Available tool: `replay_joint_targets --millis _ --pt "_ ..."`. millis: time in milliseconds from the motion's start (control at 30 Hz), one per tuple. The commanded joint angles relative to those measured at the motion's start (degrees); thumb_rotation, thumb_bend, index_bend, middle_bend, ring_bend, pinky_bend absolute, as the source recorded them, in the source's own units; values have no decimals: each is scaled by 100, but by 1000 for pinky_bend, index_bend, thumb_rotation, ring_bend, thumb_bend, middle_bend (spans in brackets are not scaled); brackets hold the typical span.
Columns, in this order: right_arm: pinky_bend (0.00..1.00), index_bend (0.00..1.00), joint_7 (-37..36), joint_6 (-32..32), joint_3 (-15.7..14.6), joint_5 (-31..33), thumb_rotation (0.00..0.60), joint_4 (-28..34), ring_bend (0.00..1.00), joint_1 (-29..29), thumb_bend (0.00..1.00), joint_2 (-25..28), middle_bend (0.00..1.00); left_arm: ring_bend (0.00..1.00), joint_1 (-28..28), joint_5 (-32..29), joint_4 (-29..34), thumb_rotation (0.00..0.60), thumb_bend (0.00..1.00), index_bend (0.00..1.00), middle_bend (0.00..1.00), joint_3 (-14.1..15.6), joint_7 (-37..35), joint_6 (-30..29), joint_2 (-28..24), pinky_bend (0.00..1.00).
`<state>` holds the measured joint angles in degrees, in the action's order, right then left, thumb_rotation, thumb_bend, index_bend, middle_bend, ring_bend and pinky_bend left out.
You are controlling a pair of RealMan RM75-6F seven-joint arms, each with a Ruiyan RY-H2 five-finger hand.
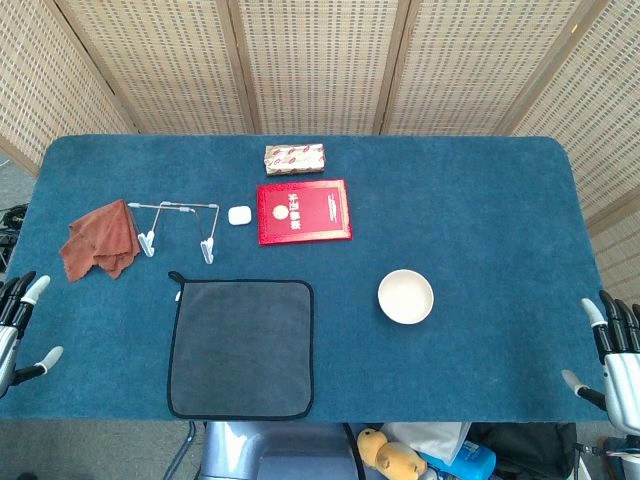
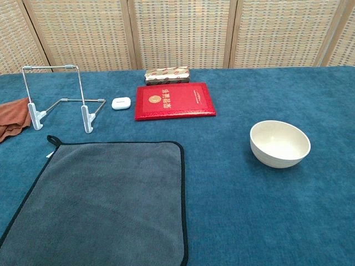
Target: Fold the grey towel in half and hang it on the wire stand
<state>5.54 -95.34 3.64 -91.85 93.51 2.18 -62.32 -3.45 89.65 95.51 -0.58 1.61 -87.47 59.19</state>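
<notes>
Towel point(image 1: 240, 347), grey and black-edged, lies flat and unfolded at the table's point(image 1: 500, 220) near edge, just in front of the wire stand point(image 1: 180, 228). It looks soft, limp and light, plush microfibre; the near corners seem the best grip. Left robot hand point(image 1: 18, 325) and right robot hand point(image 1: 612, 350) wait at the sides, fingers spread, holding nothing.

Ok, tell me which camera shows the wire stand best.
The chest view. There the wire stand shows from the side, upright frame and white feet clear against the blue cloth. The head view looks down on the stand, so it appears flattened, though its place behind the grey towel shows well.
</notes>
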Motion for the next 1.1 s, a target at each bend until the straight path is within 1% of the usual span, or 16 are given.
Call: replay_joint_targets --millis 33,233,300,367,467,533,633,700,767,833,900,1000,1100 --pt "0 0 -3 -1 0 6 600 -5 0 3 0 3 0 0 5 6 2 600 239 0 0 2 -4 -10 -2 0" --pt "0 0 -26 32 10 27 600 16 0 -16 0 11 0 0 -20 3 -40 600 239 0 0 -4 16 30 23 0" --pt "0 0 -4 54 22 58 600 17 0 -26 0 3 0 0 -134 67 -169 600 240 0 0 -20 63 158 75 0" --pt "0 0 28 96 41 118 600 11 0 -40 0 -8 0 0 -351 229 -488 600 239 0 0 -31 58 385 196 0" --pt "0 0 62 128 85 211 600 24 0 -56 0 -17 0 0 -732 701 -1207 600 239 0 0 36 -200 678 461 0" --pt "0 0 96 144 116 273 600 35 0 -66 0 -27 0 0 -1051 1237 -1918 600 240 0 0 167 -496 787 730 0" --pt "0 0 162 224 144 371 600 46 0 -96 0 -53 0 0 -1409 1921 -3096 600 240 4 0 393 -1133 652 1280 0" --pt "0 0 232 298 165 457 600 40 0 -125 0 -78 0 0 -1560 2254 -3942 600 243 33 0 534 -1485 430 1730 0" --pt "0 0 283 343 178 509 600 32 0 -144 0 -101 0 0 -1627 2385 -4482 600 251 79 0 604 -1705 269 2034 0" --pt "0 0 385 442 203 615 600 1 0 -187 0 -151 0 0 -1747 2555 -5281 600 259 124 0 728 -2091 101 2539 0" --pt "0 0 463 519 232 707 600 -16 0 -225 0 -189 0 0 -1814 2624 -6028 600 266 142 0 826 -2536 -92 2989 0" --pt "0 0 532 586 267 803 600 -29 0 -264 0 -224 0 0 -1862 2642 -6898 600 271 155 0 939 -3069 -281 3477 0" --pt "0 0 565 629 295 880 600 -41 0 -288 0 -245 0 0 -1908 2643 -7580 600 276 191 0 1035 -3414 -441 3844 0"
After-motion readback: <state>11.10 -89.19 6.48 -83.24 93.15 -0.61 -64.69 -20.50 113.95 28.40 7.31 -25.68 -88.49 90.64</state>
